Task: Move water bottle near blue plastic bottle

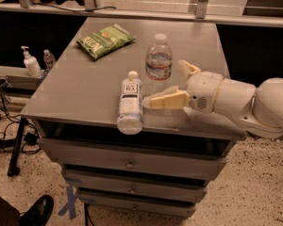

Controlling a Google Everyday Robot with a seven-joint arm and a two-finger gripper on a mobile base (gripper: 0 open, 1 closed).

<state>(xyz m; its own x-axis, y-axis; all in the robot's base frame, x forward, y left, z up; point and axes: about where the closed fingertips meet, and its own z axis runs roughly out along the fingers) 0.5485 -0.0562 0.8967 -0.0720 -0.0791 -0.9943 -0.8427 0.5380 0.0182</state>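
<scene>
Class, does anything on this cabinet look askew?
The blue bottle lies on its side, base at the front edge, while the water bottle stands upright. The gripper is open beside the water bottle.

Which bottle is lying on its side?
The blue plastic bottle with the tall white-and-black label, at the front edge of the table. The water bottle stands upright, with the gripper beside its base.
</scene>
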